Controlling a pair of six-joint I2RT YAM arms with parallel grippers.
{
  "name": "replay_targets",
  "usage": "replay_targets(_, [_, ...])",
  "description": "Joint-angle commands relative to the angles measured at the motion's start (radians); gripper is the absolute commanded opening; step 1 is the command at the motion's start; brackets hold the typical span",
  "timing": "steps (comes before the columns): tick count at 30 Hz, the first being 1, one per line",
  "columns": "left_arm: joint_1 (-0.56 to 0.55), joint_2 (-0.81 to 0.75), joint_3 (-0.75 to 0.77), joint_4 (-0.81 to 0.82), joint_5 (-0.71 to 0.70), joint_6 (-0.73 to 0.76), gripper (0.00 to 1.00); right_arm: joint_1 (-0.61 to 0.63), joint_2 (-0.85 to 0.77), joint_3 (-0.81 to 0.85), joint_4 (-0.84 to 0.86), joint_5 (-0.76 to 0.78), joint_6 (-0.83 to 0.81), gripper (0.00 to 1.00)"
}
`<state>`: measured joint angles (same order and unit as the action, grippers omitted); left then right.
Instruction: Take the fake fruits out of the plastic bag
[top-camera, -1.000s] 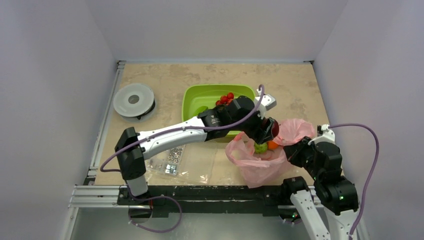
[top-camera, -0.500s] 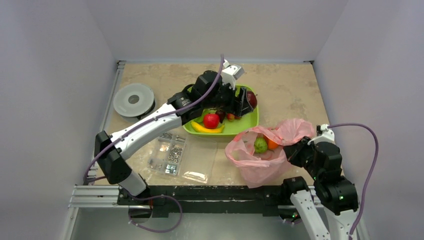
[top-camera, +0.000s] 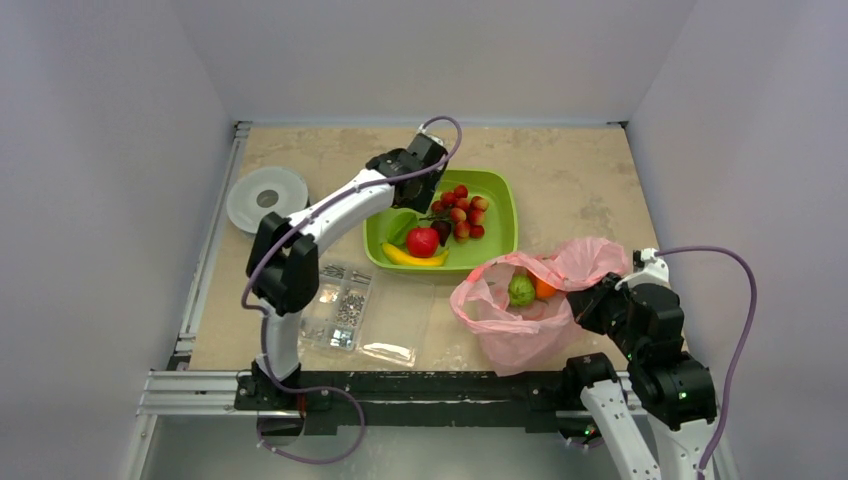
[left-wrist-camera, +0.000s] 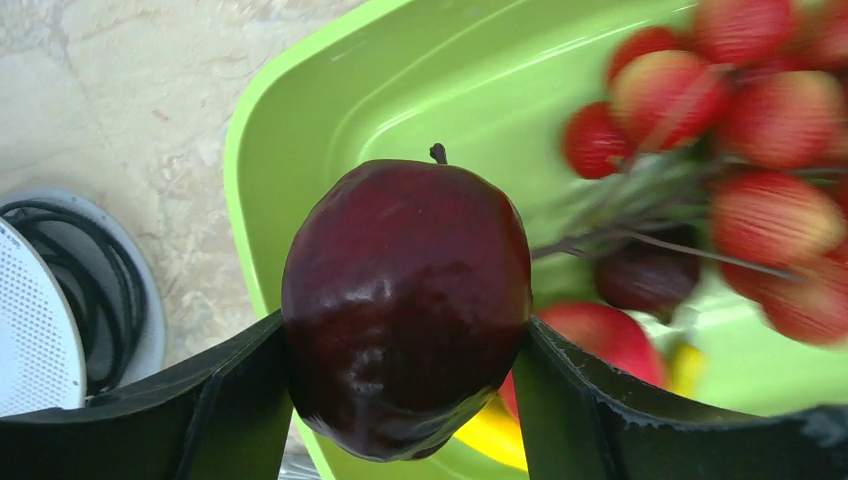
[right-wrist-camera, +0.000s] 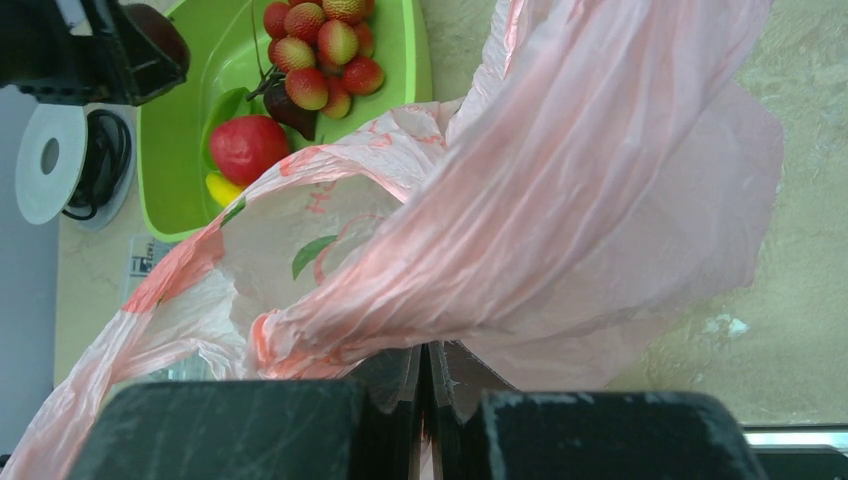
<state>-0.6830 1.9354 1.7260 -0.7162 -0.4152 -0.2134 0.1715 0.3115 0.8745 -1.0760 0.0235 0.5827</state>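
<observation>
My left gripper (left-wrist-camera: 403, 335) is shut on a dark maroon fake fruit (left-wrist-camera: 405, 300), held just above the far left corner of the green tray (left-wrist-camera: 300, 120). From above, the left gripper (top-camera: 418, 172) hides that fruit. In the tray lie a red fruit (top-camera: 422, 241), a yellow banana (top-camera: 412, 259) and a green piece (top-camera: 400, 225). The pink plastic bag (top-camera: 520, 325) lies open at the front right, with a green fruit (top-camera: 520, 290) and an orange one (top-camera: 544, 288) inside. My right gripper (right-wrist-camera: 427, 360) is shut on a bunched fold of the bag (right-wrist-camera: 560, 180).
A cluster of small red berries (top-camera: 460, 210) also lies in the tray. A round grey spool (top-camera: 267, 199) sits at the far left. A clear box of screws (top-camera: 345, 308) and its open clear lid (top-camera: 400, 320) lie in front of the tray. Walls enclose three sides.
My left arm has swung the maroon fruit across the tray to its far left corner. The right gripper has kept its hold on the bag.
</observation>
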Motion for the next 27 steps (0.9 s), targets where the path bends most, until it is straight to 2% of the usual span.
replay_targets(1, [0.058,0.107,0.114,-0.067,-0.084,0.089,0.0,-0.001,0.001,-0.008,0.041,-0.003,-0.015,0.0])
replay_targets(14, [0.092,0.278,0.258,-0.165,-0.032,0.207,0.0,-0.002,0.003,-0.015,0.045,0.004,-0.014,0.0])
replay_targets(20, [0.093,0.332,0.318,-0.233,0.0,0.245,0.4,-0.001,0.004,-0.008,0.039,0.01,-0.014,0.0])
replay_targets(26, [0.096,0.33,0.311,-0.246,0.021,0.247,0.64,-0.002,-0.001,-0.013,0.041,0.014,-0.014,0.0])
replay_targets(27, [0.096,0.327,0.308,-0.247,0.018,0.247,0.77,-0.002,-0.002,-0.014,0.041,0.016,-0.014,0.0])
